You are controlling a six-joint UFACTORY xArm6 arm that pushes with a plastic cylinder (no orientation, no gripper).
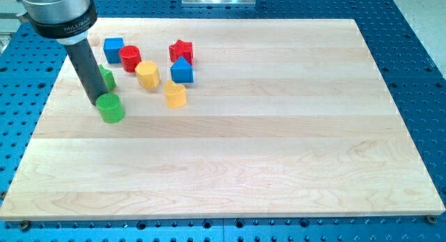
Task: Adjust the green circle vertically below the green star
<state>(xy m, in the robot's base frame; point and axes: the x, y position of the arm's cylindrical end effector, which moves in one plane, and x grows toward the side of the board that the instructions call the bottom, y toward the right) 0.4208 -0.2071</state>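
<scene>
The green circle (111, 108) is a short green cylinder at the board's upper left. The green star (107, 78) sits just above it, partly hidden behind my rod. My tip (99, 102) rests on the board at the circle's upper left edge, touching or almost touching it, and just below the star. The rod rises up and to the left to the arm's head at the view's top left corner.
A blue cube (113, 47), red cylinder (129, 58), yellow block (147, 74), second yellow block (175, 94), blue block (182, 71) and red star (181, 51) cluster to the right of the star. The wooden board (279, 151) lies on a blue perforated table.
</scene>
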